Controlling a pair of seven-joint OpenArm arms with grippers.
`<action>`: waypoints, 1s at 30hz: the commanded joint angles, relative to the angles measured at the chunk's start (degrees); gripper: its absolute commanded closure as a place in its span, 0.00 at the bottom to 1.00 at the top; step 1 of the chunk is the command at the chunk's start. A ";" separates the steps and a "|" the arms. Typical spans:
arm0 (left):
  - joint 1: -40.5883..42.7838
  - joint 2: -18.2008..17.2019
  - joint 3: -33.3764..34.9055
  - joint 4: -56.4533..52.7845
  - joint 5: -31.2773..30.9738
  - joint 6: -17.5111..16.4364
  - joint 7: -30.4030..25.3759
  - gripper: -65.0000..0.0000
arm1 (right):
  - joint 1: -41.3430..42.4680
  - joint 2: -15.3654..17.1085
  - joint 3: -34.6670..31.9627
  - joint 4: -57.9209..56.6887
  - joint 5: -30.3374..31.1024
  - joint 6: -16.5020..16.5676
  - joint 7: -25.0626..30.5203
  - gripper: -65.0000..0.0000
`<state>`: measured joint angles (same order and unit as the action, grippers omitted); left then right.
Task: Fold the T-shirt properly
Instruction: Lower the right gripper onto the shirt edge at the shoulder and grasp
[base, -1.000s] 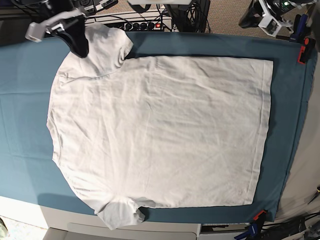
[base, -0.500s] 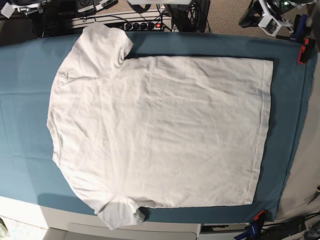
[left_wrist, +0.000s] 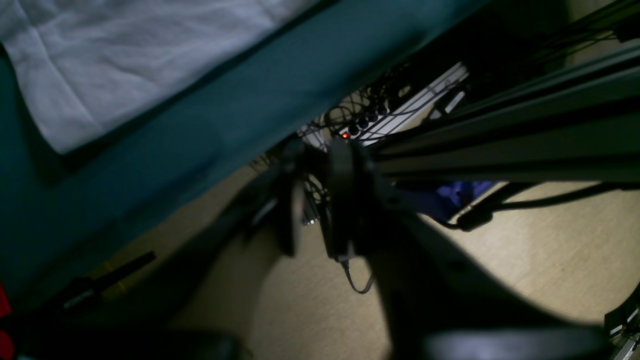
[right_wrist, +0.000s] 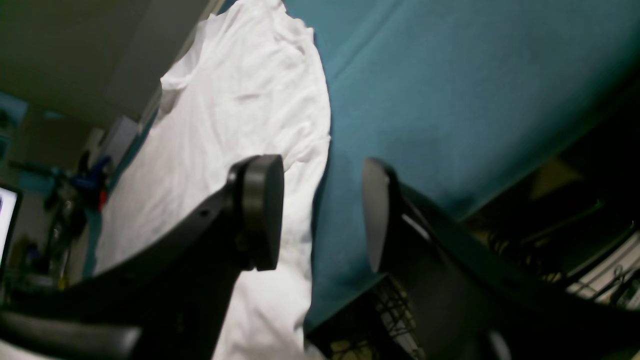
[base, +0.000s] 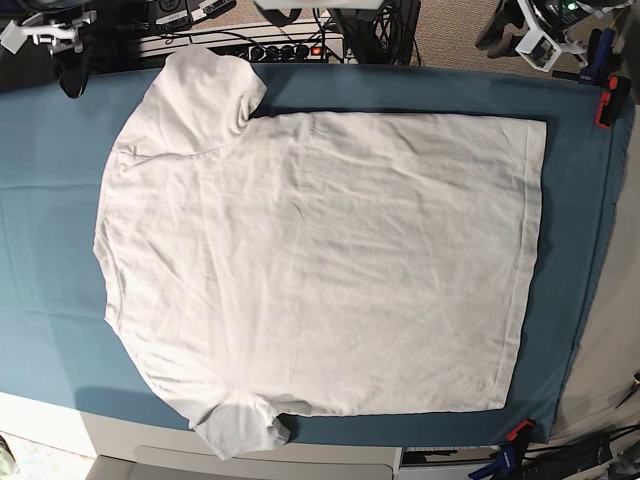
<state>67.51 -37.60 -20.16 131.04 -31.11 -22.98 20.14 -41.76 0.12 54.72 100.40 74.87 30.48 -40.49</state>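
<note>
Right gripper (right_wrist: 320, 215): spread wide, holding nothing, raised off the desk's far corner
Left gripper (left_wrist: 315, 205): blurred, narrow gap between jaws, empty, off the desk edge
T-shirt (base: 320, 265): flat on teal cloth (base: 50, 230) over desk

— Are you reading any text, label or number anywhere in these views?

— No, you are not getting a single legible word. The plain white wrinkled cotton T-shirt (base: 320, 260) is showing no print or tag, and the teal cloth covering the table (base: 50, 200) is carrying no marking.

— What about the gear behind the table?

— The pale power strip with its glowing red switch (base: 300, 48) is sitting too small and blurred for you to make out lettering.
</note>
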 joint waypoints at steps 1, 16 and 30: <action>-0.02 -0.33 -0.22 0.81 -0.42 -0.55 -1.05 0.77 | 0.02 0.66 -0.17 0.76 0.07 -0.42 1.16 0.59; -2.14 -0.33 -0.24 0.81 -0.42 -0.66 -0.98 0.76 | 4.85 -0.63 -13.42 0.72 -12.00 -7.30 4.48 0.59; -2.91 -0.33 -0.22 0.81 -0.42 -0.68 -0.83 0.76 | 7.58 -0.59 -13.44 -12.26 -6.43 -3.80 0.70 0.59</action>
<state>63.94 -37.60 -20.05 131.04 -31.09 -23.42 20.40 -33.45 -0.64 41.28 88.07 70.65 28.16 -36.97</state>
